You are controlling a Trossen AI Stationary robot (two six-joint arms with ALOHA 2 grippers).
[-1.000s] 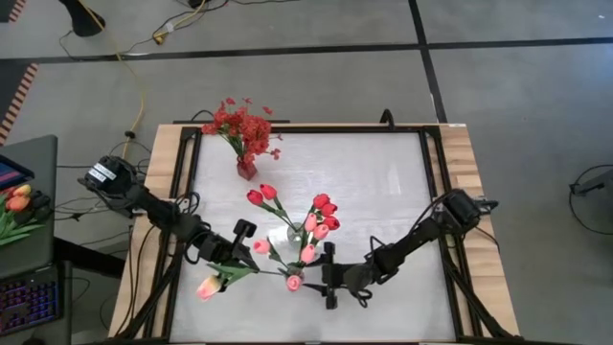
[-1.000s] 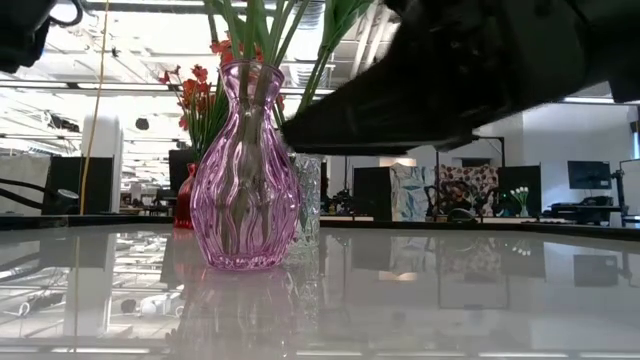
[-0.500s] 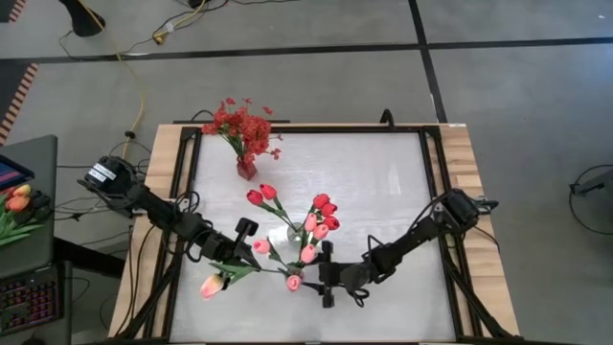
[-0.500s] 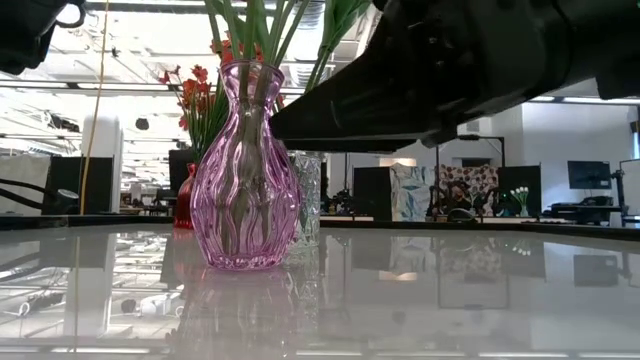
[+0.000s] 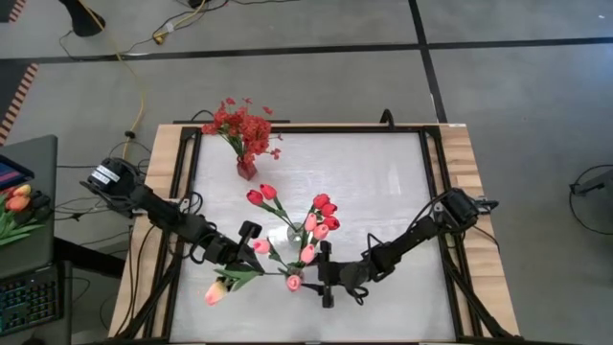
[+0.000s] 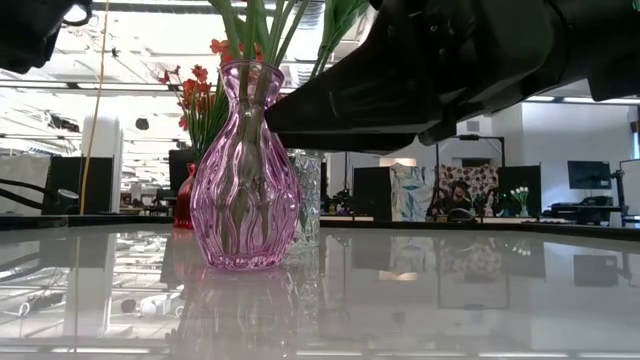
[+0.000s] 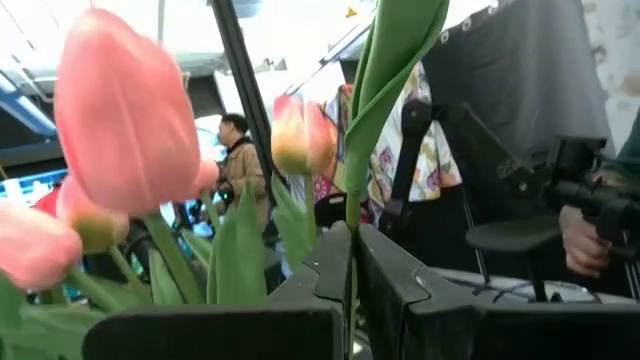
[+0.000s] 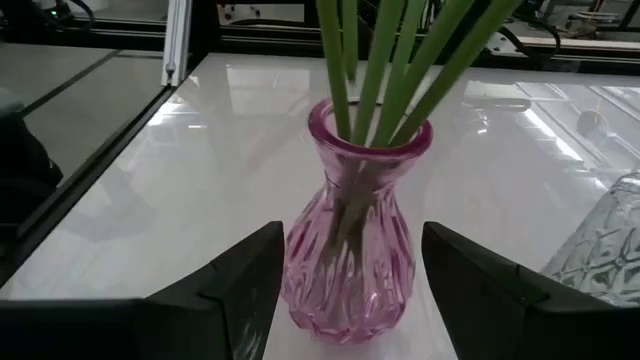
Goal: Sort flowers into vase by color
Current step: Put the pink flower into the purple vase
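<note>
A pink glass vase (image 8: 350,250) with pink tulips (image 5: 308,251) stands near the table's front middle. Behind it, a clear vase (image 5: 285,235) holds red tulips (image 5: 324,206). A small red vase (image 5: 246,170) at the far left holds red sprays (image 5: 239,125). My left gripper (image 5: 247,244), left of the pink vase, is shut on a loose pink tulip (image 5: 215,292). My right gripper (image 5: 318,277) is open and level at the pink vase's right side. In the right wrist view its two fingers (image 8: 230,290) stand apart before the vase, and no touch shows. My left gripper pinches the loose tulip's green stem (image 7: 349,215) between its two fingers. The fingers are about level and come from the table's left, lying across the stem. The tulip is lifted clear of the table, and its bud (image 5: 215,292) leans out toward the near left.
Black rails (image 5: 182,192) run along the table's left and right sides. A side desk off the left edge carries more tulips (image 5: 17,203). White tabletop lies bare at the far right (image 5: 383,182). A person (image 7: 235,140) shows in the room beyond the table.
</note>
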